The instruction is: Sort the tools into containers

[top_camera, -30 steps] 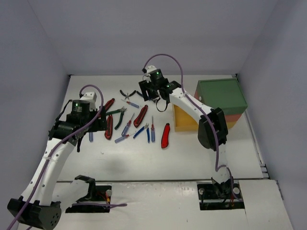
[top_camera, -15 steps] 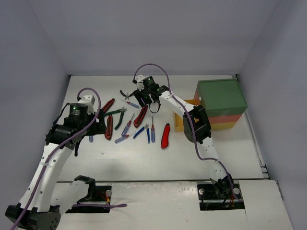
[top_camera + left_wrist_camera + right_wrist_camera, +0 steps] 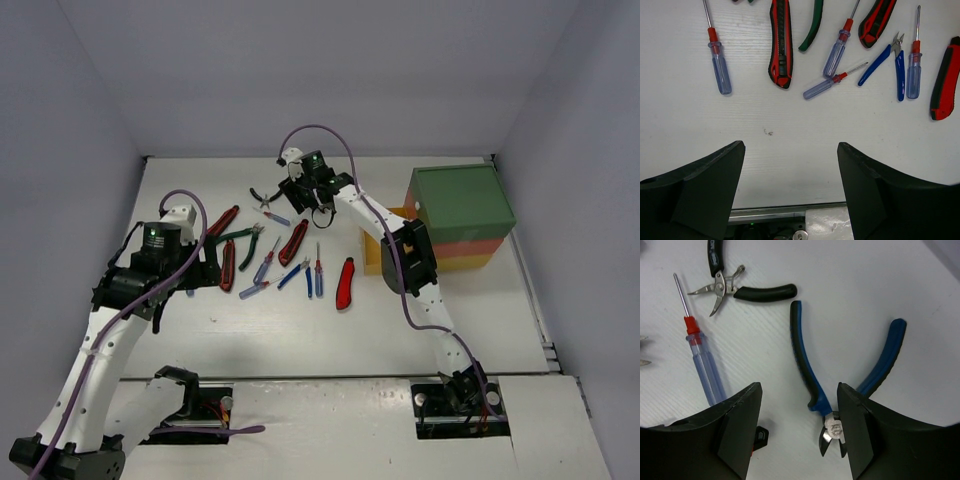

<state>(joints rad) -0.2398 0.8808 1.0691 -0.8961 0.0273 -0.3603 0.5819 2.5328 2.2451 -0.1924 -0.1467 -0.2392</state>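
Tools [image 3: 294,242] are lying scattered across the middle of the counter [image 3: 300,335], and neither arm is carrying anything.

Starting at the left: the left gripper [image 3: 790,150] is hanging over bare counter with its fingers spread wide and nothing between them. Everything is sitting out past its fingertips. A blue screwdriver [image 3: 719,67] is off to one side and a red utility knife [image 3: 780,45] is almost dead ahead, both running lengthwise away from it. To me that arm is just parking, not lining up a pick.

Moving right, the right arm is stretching way out over the far part of the spread, and I reckon this is where the next move is happening. The right gripper [image 3: 799,390] is pointing down, fingers parted and empty, with the blue-handled cutters [image 3: 807,367] lying right under it. The handles are splaying in a V that opens away from the wrist, and the cutting head is sitting close by one finger. One handle is running up through the gap, crosswise to the closing direction, so a straight drop and squeeze is looking doable. The black pliers [image 3: 747,290] and a slim screwdriver [image 3: 702,365] are lying just beside it, apart from the cutters.

Far right, the drawer unit [image 3: 465,200] is sitting well apart from the cutters, and its yellow drawer [image 3: 370,245] seems to be sticking out toward the tools.
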